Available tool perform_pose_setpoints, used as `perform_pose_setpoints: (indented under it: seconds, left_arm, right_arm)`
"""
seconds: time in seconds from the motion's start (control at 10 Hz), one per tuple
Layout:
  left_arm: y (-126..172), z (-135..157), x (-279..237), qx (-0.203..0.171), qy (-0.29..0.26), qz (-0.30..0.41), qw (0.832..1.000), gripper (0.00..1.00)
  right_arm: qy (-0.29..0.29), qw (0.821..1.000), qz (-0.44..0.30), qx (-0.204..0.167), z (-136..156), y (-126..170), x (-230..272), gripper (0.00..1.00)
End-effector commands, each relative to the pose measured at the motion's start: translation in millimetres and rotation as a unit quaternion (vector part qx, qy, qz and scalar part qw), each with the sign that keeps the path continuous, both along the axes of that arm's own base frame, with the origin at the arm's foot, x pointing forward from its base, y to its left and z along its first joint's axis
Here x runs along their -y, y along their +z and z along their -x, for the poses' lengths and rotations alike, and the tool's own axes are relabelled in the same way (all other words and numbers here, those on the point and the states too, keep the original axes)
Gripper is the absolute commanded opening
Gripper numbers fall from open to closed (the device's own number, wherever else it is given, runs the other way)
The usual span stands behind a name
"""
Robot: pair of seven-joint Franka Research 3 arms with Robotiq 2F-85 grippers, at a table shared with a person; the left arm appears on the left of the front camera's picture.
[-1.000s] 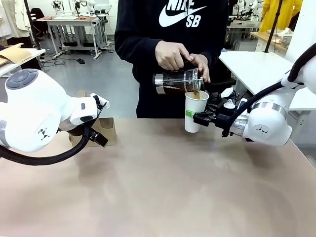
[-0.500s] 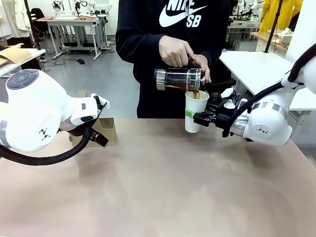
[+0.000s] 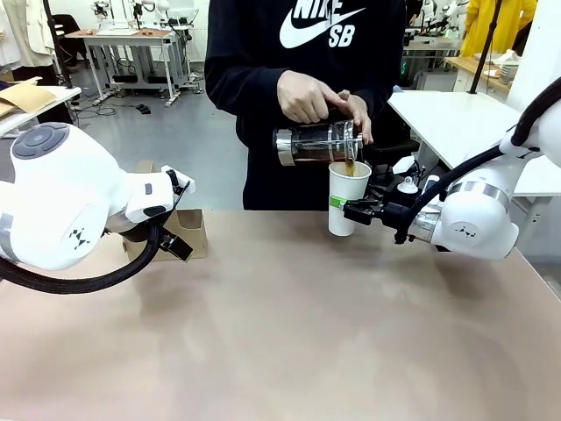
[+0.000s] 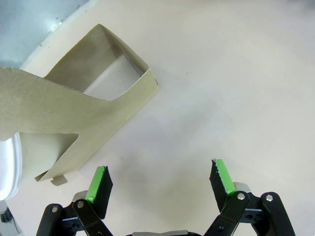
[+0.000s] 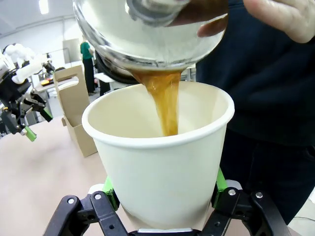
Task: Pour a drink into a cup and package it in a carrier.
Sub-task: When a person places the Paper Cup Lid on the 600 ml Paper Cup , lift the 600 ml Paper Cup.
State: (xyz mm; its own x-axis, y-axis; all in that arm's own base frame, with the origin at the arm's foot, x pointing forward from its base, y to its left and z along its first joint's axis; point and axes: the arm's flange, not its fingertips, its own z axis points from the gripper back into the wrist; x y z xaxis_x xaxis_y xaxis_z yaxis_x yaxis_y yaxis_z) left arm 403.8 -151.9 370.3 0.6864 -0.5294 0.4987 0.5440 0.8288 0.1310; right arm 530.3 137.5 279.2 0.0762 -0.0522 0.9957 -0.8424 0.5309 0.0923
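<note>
Two claws, two jobs: right claw (image 3: 344,209) is clamped round a white paper cup (image 3: 349,195) at the far edge of the smooth beige table (image 3: 289,333), while a person's hand (image 3: 307,96) tips a clear glass pitcher (image 3: 316,142), brown drink (image 5: 166,103) streaming in. Left claw (image 4: 160,174) hangs wide open, empty, just beside the brown cardboard carrier (image 4: 113,103). Grey workshop floor (image 3: 175,132) behind.

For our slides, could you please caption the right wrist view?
Right gripper clasps a white paper cup while a person's hand pours translucent brown drink from a clear glass pitcher.
</note>
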Motion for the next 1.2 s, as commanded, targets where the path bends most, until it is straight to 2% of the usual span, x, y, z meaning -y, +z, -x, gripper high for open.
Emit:
perform_pose_setpoints:
  seconds: [0.0,1.1]
  left_arm:
    - [0.1,0.0,-0.2,0.0,0.0,0.001,1.0,1.0]
    - [0.1,0.0,-0.2,0.0,0.0,0.001,1.0,1.0]
  right_arm:
    - [-0.002,1.0,-0.007,-0.003,1.8,4.1,-1.0,0.81]
    - [-0.002,1.0,-0.007,-0.003,1.8,4.1,-1.0,0.81]
